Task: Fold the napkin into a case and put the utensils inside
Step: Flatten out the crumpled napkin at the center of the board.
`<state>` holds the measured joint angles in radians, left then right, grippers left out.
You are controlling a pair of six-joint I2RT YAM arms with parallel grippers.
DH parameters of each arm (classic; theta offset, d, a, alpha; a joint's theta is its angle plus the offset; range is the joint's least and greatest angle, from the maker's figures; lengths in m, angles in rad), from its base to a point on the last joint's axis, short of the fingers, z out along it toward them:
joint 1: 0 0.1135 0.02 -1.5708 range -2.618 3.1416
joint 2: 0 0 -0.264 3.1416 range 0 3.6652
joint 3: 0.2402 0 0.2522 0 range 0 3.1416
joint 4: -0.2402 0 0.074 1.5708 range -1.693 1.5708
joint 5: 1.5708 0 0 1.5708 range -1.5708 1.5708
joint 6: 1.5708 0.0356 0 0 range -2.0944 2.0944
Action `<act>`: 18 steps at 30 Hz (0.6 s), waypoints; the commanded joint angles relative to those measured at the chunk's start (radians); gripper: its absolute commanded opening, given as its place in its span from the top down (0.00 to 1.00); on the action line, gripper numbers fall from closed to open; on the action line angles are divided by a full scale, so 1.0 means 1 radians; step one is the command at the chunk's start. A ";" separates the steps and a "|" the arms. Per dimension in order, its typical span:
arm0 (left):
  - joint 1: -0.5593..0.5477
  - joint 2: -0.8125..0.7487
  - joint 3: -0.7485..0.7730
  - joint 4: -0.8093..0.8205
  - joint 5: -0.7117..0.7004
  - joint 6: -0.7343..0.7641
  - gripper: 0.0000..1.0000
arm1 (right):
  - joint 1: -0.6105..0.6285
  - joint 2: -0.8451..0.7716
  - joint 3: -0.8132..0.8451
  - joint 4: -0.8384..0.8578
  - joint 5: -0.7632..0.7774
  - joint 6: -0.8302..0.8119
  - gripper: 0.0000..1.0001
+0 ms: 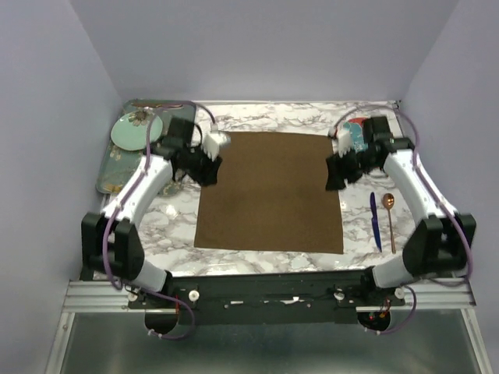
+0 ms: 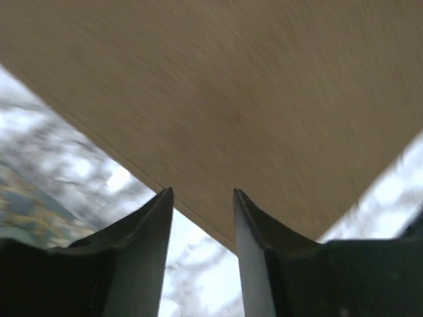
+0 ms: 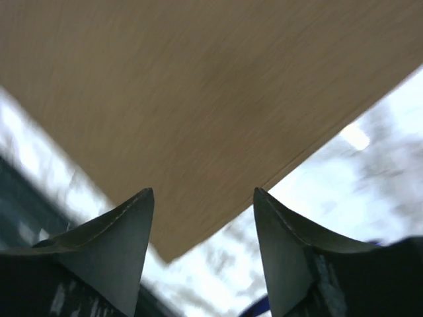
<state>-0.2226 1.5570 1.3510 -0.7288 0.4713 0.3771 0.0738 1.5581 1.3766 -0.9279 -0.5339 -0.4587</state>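
Two tools released, jaws apart, nothing held: left tool [image 1: 206, 173], right tool [image 1: 336, 176] | napkin [image 1: 269, 195] flat, unfolded, on bench [image 1: 168, 226] between them | we judge one near corner lies just ahead of each tool, neither arm nearer.

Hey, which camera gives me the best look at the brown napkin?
The top external view. There the napkin shows almost whole, spread flat and unfolded on the marble table. Each wrist view catches only one blurred corner of it, so neither shows its overall shape.
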 commanded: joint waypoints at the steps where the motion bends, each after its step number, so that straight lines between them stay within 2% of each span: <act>1: -0.102 -0.259 -0.329 -0.193 0.006 0.350 0.58 | 0.121 -0.290 -0.345 -0.132 0.021 -0.286 0.37; 3: -0.145 -0.325 -0.454 -0.179 -0.052 0.371 0.64 | 0.208 -0.349 -0.484 -0.076 0.113 -0.294 0.42; 4: -0.180 -0.337 -0.484 -0.175 -0.062 0.375 0.66 | 0.236 -0.366 -0.526 -0.053 0.141 -0.297 0.49; 7: -0.225 -0.354 -0.562 -0.152 -0.094 0.358 0.71 | 0.299 -0.377 -0.623 0.013 0.227 -0.311 0.60; 12: -0.247 -0.347 -0.610 -0.107 -0.146 0.341 0.75 | 0.346 -0.342 -0.691 0.095 0.314 -0.316 0.62; 18: -0.250 -0.321 -0.638 -0.081 -0.189 0.353 0.77 | 0.385 -0.305 -0.715 0.127 0.347 -0.322 0.66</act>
<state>-0.4667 1.2175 0.7338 -0.8536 0.3401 0.7071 0.4305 1.2331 0.6853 -0.8696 -0.2577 -0.7544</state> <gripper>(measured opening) 0.236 0.353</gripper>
